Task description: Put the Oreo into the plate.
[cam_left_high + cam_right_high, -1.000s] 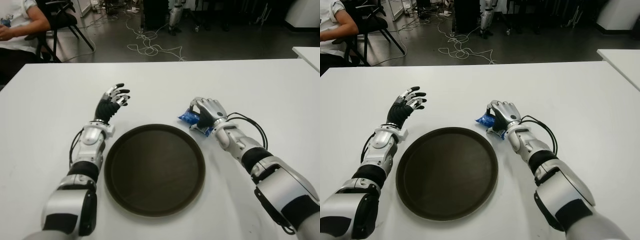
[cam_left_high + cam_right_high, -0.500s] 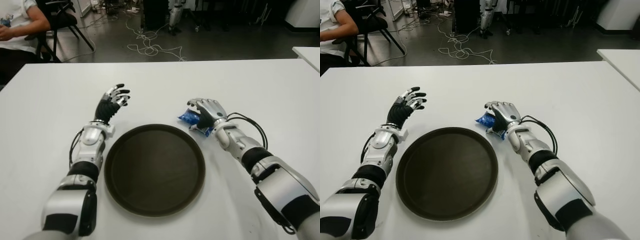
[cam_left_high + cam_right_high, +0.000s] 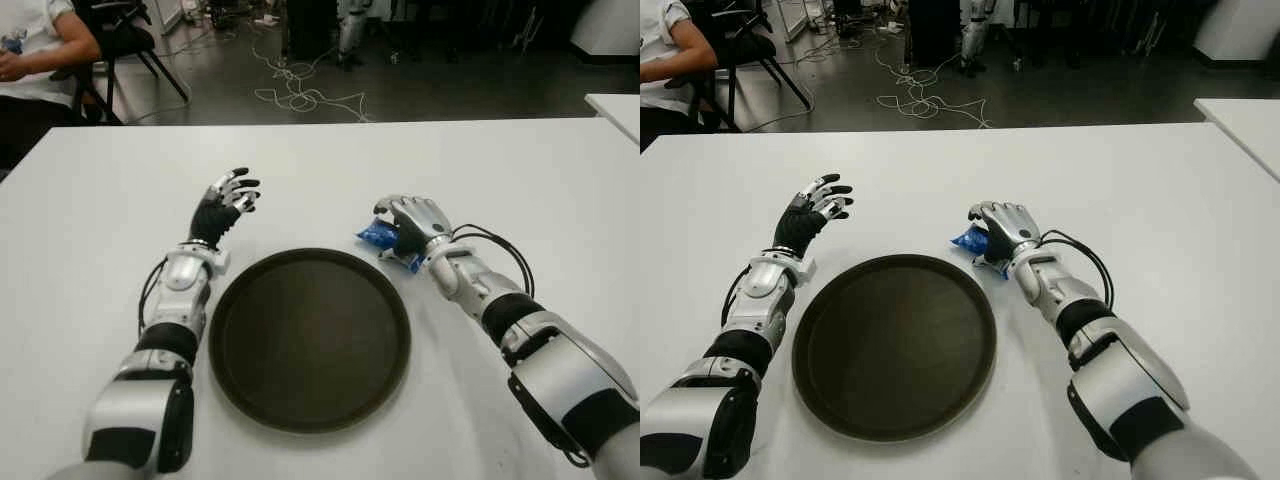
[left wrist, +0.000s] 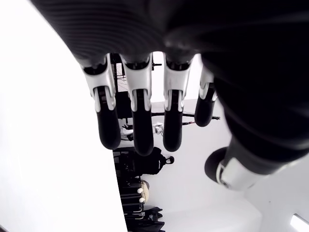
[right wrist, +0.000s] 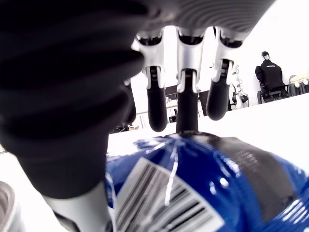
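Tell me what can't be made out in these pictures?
- Oreo pack: in the eye views the right hand covers most of it, so whether the fingers grip it is unclear.
- Its label: the right wrist view shows only a barcode and a dark band with small print; the picture's edge cuts off much of the rest.
- Plate: absent from the left wrist view, where the open left hand fills the upper and right part of the picture.
- Person: cut off by the eye view's edge.
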Motion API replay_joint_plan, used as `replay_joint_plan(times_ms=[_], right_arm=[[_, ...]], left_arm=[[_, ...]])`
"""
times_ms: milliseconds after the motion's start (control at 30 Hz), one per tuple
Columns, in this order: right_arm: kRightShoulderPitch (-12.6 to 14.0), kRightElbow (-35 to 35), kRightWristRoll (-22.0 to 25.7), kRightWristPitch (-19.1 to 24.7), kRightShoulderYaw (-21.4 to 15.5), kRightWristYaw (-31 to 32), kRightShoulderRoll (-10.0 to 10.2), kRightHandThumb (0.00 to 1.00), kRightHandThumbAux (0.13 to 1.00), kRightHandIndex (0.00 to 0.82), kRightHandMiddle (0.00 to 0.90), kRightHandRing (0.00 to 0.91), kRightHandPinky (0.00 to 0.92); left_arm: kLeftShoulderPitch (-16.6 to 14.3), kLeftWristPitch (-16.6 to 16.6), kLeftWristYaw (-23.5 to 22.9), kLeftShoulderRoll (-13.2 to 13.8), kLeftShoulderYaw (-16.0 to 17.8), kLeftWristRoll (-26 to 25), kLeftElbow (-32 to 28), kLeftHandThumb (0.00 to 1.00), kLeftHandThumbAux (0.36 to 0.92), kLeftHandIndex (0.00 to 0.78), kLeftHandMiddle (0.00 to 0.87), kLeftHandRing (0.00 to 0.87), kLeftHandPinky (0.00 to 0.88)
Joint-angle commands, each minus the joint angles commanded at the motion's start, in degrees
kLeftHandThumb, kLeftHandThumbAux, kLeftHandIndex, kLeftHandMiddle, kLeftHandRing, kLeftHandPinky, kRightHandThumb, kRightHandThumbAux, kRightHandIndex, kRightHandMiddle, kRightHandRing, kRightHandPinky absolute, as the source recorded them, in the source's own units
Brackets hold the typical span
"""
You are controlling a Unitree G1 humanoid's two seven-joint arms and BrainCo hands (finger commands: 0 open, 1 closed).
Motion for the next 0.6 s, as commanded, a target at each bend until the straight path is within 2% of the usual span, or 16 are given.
replay_joint_plan(times_ms=[433, 600], right_arm=[[0.04, 0.08, 0.4, -0.27, -0.13, 0.1, -0.02, 0.0, 0.904, 0.447, 0.525, 0.531, 0.498], [-0.16, 0.23, 1.01, -0.44, -0.43, 3.16, -0.02, 0.0, 0.902, 0.459, 0.54, 0.543, 0.51]], left_arm=[[0.02, 0.47, 0.29, -0.01, -0.04, 0.05, -0.16, 0.067, 0.66, 0.195, 0.287, 0.273, 0.296], [0.01, 0.33, 0.22, -0.01, 0.04, -0.06, -0.18, 0.063, 0.663, 0.195, 0.286, 0.272, 0.297]])
